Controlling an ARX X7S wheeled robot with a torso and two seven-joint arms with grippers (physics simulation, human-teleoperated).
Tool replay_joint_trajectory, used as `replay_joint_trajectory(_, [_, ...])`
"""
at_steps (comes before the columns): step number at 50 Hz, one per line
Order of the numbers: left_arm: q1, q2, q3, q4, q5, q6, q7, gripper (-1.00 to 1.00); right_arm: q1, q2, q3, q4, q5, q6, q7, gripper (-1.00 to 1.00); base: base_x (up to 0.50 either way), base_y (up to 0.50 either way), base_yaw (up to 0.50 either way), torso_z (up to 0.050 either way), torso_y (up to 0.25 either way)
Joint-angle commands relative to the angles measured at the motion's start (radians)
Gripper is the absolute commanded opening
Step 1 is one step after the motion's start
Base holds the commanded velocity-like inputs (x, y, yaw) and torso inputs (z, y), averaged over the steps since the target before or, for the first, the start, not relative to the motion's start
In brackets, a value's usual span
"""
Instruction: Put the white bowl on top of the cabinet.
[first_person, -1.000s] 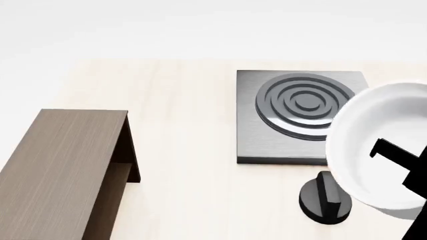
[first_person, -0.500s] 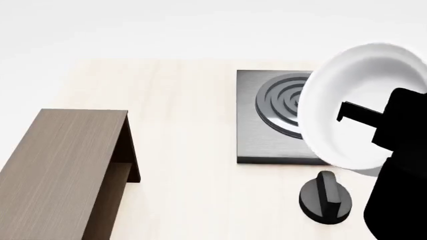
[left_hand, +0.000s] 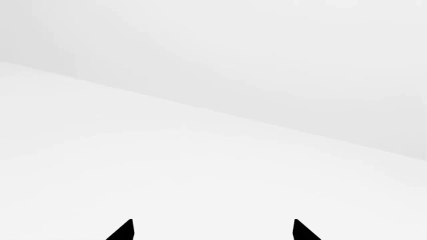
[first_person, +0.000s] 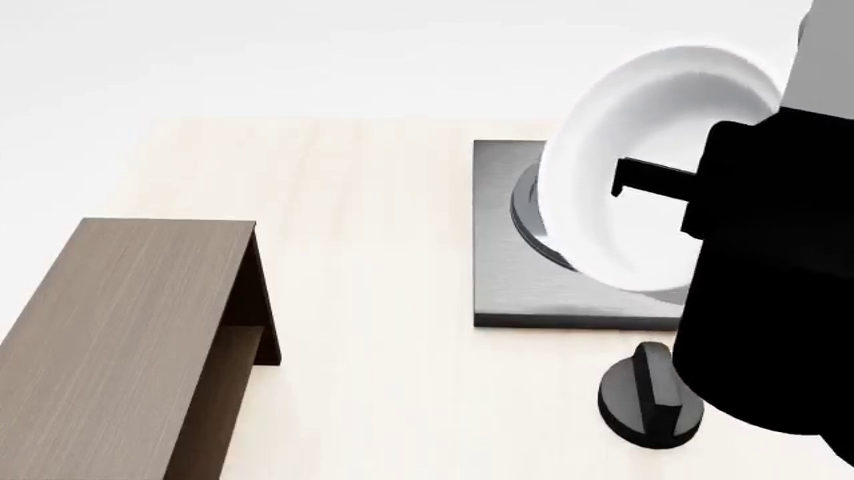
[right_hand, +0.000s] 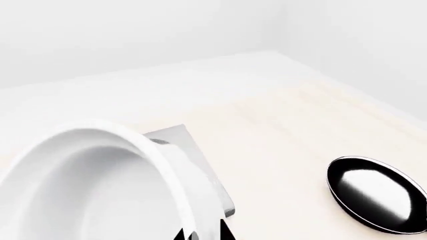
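The right gripper (first_person: 638, 185) grips the tilted white bowl (first_person: 641, 150) by its rim above the stove plate (first_person: 501, 260). The cabinet (first_person: 120, 330) stands well apart, its top bare.

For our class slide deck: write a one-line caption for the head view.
Right hand holds the tilted white bowl above the stove plate, cabinet away at left.

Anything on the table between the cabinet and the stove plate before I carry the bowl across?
No. In the head view the stretch of light table between the cabinet and the stove plate is bare. The white bowl hangs over the stove plate, held by the right tool.
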Motion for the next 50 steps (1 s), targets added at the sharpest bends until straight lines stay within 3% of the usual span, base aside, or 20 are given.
replay_joint_trajectory(1, [0.000,0.000,0.001,0.001,0.002,0.000,-0.002,1.00,0.034,-0.070,0.024,0.083,-0.017,0.024,-0.044,-1.00,0.00,0.00,0.00,0.000,0.000])
replay_joint_trajectory(50, [0.000,-0.001,0.003,-0.001,-0.004,0.004,0.000,1.00,0.022,-0.336,0.048,0.290,-0.016,0.041,-0.256,-1.00,0.00,0.00,0.00,0.000,0.001])
